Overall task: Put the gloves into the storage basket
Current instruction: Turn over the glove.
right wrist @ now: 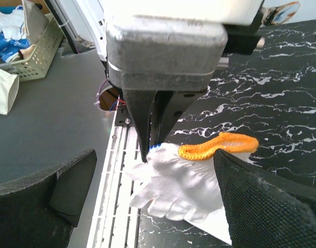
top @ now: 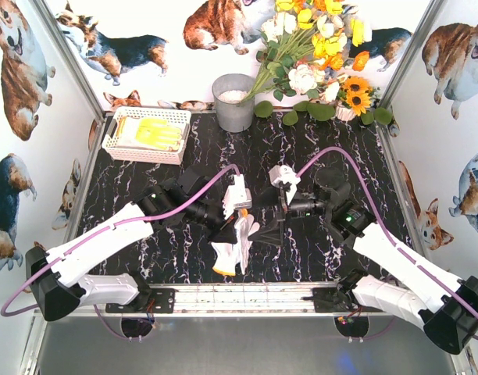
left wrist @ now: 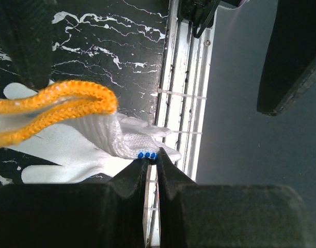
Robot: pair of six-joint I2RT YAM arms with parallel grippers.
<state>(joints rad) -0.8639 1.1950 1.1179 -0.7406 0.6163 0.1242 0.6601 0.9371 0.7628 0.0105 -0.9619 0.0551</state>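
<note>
Left hand [left wrist: 152, 161] pinches a glove [left wrist: 91, 147] by the rail [left wrist: 181, 103], right hand [right wrist: 155, 181] spread.

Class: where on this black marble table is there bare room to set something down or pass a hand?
Bare marble tabletop lies between the grey metal bucket, the flower bouquet and the right gripper, and in front of the white lattice basket. Crowded: centre, where the left gripper pinches the white knit glove.

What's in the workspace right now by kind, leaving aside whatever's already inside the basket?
Storage basket: 1
Gloves outside it: 1 certain, pinched by the left gripper; possibly another beneath it
Grey bucket: 1
Flower bunch: 1
Total: 4 certain
</note>
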